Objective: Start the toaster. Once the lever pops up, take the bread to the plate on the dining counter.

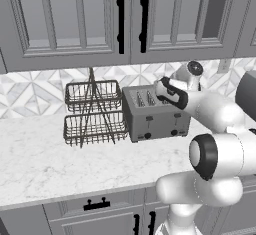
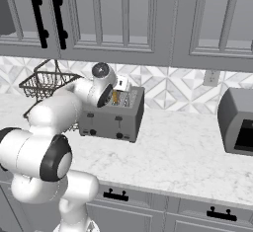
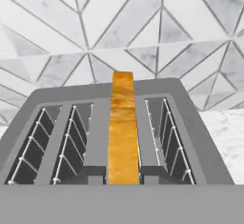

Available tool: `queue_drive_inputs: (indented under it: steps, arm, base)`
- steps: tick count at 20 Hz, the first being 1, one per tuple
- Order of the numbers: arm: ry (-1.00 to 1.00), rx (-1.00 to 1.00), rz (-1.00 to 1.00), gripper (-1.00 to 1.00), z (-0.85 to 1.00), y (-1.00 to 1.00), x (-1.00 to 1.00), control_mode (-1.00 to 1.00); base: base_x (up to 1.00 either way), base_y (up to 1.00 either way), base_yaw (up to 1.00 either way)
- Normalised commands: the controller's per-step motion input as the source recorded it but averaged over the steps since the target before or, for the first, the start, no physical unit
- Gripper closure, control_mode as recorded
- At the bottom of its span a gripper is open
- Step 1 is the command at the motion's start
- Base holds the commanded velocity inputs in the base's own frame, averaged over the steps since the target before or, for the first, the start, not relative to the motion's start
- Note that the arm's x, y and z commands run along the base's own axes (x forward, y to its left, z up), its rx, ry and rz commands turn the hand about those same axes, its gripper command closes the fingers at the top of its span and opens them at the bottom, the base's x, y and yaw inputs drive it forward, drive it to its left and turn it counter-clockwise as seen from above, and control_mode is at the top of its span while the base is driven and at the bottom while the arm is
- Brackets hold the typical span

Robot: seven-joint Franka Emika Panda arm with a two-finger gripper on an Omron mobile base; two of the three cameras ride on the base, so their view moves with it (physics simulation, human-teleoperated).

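The toaster [image 1: 155, 111] stood on the marble counter [image 1: 40, 164], back near the patterned tile wall [image 1: 35, 91], with its two levers and small black knobs facing the near edge. Just left of it stood a two-tier wire rack [image 1: 93, 113]. Well to its right on the same counter sat a grey boxy appliance [image 2: 237, 122] with a dark front. Grey cabinets [image 1: 75, 19] with black handles hung above, and drawers [image 2: 148, 211] ran below the counter edge.

The arm reached over the toaster from the near side, its hand above the right-hand slots. In the hand view the bread [image 3: 123, 127] stood upright in a slot, the third from the left as that view showed them, a golden-orange slice whose top edge rose above the toaster's top. The slots on either side showed bare wire guides. In the right base view a sliver of the bread [image 2: 115, 97] showed at the toaster's top, just beside the hand.

The jaws [image 3: 123, 173] were pressed in from either side, pinching the bread at its near end, one dark tip [image 3: 93, 172] on each flat face. The slice was still seated in the slot.
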Motion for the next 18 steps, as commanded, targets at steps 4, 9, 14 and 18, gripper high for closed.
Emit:
queue_drive_inputs:
  steps: [4,9,14,18]
  arm:
    - [-0.01,-0.02,0.07,1.0,1.0,0.13,-0.02,-1.0]
    - [-0.03,-0.02,0.05,1.0,1.0,0.02,-0.13,-1.0]
    - [-0.03,-0.03,0.03,1.0,1.0,0.01,-0.23,-1.0]
    - [-0.03,-0.05,0.01,1.0,1.0,0.0,-0.38,-1.0]
  base:
    - [0.0,0.0,0.0]
    - [0.0,0.0,0.0]
    - [0.0,0.0,0.0]
    - [0.0,0.0,0.0]
